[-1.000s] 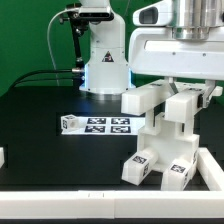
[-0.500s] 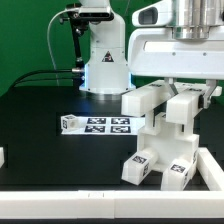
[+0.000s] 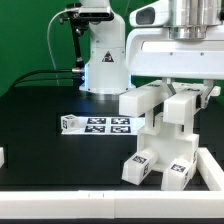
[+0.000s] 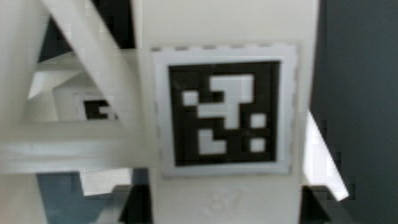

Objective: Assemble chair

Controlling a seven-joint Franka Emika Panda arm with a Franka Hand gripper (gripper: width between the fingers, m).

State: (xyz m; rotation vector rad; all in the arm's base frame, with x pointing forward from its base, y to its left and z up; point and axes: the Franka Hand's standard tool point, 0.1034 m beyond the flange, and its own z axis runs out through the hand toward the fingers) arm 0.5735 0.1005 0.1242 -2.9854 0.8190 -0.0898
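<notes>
The partly built chair [image 3: 160, 150] stands at the exterior view's right, made of white blocky pieces with black-and-white tags near its base. My gripper [image 3: 184, 92] comes down from above and is shut on a level white chair piece [image 3: 180, 112] that sits in this assembly. In the wrist view that piece [image 4: 222, 60] fills the picture and carries a large tag. My gripper [image 4: 217, 200] clasps it, with a dark fingertip [image 4: 125, 196] at each side. Other white chair bars [image 4: 71, 110] show behind it.
The marker board [image 3: 100, 125] lies flat on the black table at the middle. A small white piece [image 3: 3, 157] sits at the exterior view's left edge. A white rim [image 3: 100, 208] runs along the front, with a raised wall [image 3: 212, 170] beside the chair. The robot base [image 3: 102, 60] stands behind.
</notes>
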